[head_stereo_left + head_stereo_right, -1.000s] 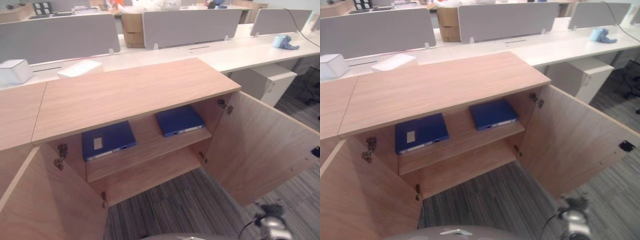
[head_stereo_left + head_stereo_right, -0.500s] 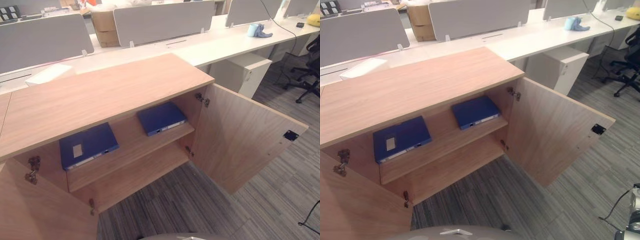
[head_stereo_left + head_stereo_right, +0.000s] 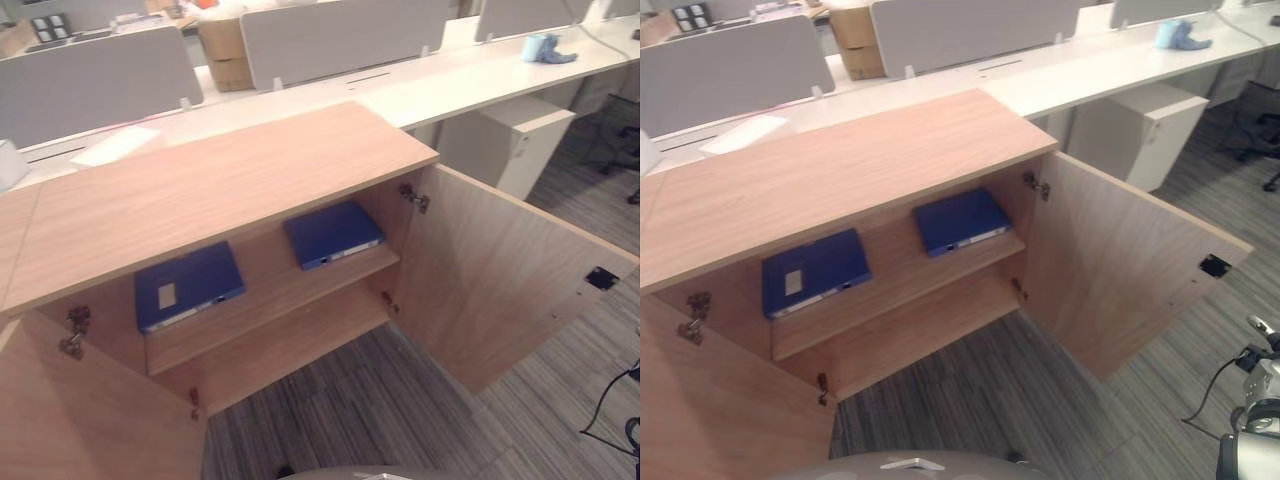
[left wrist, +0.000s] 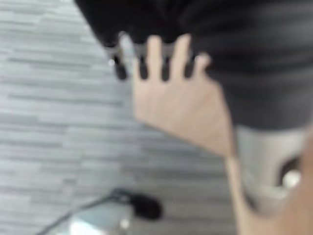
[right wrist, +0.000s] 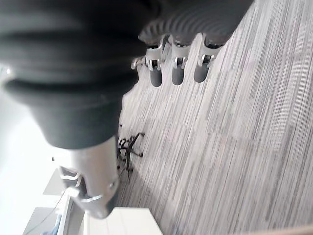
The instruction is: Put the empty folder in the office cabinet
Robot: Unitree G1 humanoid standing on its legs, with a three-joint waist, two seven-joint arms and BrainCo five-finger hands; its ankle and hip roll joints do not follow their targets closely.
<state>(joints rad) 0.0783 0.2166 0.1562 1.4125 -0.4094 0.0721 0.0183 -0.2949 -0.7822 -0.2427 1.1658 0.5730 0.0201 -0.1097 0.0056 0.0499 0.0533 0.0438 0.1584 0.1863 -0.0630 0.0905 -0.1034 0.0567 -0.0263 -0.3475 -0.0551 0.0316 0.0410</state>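
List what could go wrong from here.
Both cabinet doors hang open; the right door juts into the carpeted walkway, so a step or arm swing could strike it. The two blue folders lie flat on the shelf near its front edge, so shutting the doors might catch them.

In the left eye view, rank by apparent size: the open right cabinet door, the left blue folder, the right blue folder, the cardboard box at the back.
1. Right cabinet door
2. Left blue folder and right blue folder: about alike, not ranked
3. Cardboard box, though it stands far back, so it looks smaller
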